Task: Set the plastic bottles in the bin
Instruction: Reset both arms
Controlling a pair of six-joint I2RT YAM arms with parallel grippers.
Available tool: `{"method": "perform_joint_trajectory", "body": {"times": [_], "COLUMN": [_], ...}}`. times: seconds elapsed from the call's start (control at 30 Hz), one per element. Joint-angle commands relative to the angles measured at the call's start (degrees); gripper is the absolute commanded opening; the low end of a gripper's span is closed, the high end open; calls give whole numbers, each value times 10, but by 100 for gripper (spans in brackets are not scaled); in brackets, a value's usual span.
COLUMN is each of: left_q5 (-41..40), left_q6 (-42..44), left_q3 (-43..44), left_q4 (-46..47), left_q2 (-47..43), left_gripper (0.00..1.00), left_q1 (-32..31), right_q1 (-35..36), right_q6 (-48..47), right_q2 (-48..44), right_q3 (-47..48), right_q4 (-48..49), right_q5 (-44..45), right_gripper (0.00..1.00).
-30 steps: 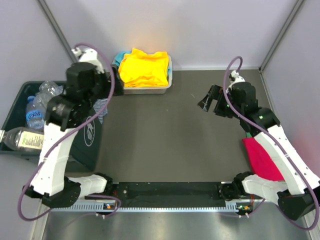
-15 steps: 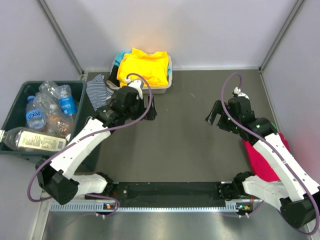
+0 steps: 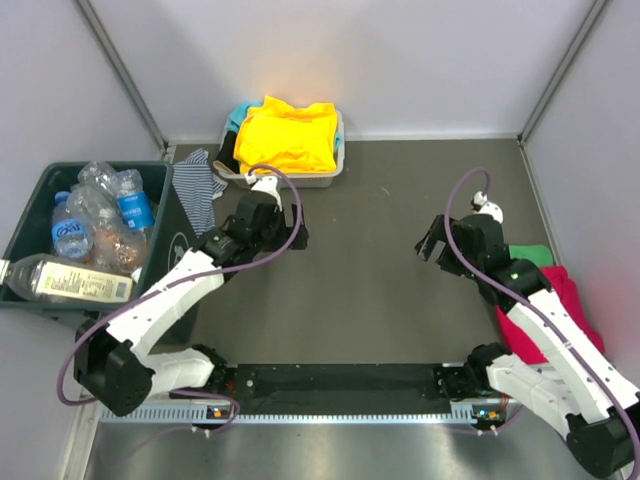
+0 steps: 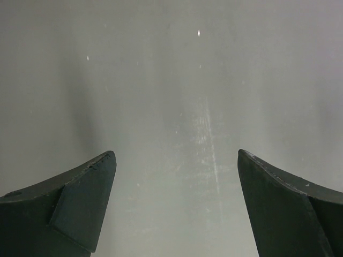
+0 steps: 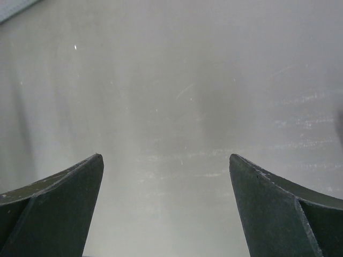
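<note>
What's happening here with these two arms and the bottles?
The job is to put bottles in a bin. The bottles lie piled in the green bin at the left, and none shows on the table. The left gripper and the right gripper both hang open and empty above the bare table, so the job looks about done.

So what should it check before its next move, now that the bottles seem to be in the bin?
1. The left fingers are open and empty: ok.
2. The right fingers are open and empty: ok.
3. The bottles lie inside the bin: ok.
4. The table shows no stray bottle: ok.
5. The large bottle at the bin's near edge is fully inside: cannot tell.
</note>
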Motion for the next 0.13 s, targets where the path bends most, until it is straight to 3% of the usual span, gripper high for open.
{"method": "perform_joint_trajectory", "body": {"times": [0.0,0.1], "left_q5": [-21,-22], "left_q6": [1,11], "left_q3": [-2,1], "left_q4": [55,56], "left_q2": [-15,-11], "left_gripper": [99,99], "left_q1": [-2,-1], "right_q1": [-5,-5], "right_q6": [-4,-6], "right_q2": [-7,-4], "right_q3": [-3,-13], "right_q4": [48,63], "right_q5": [36,48], "right_gripper": [99,99]}}
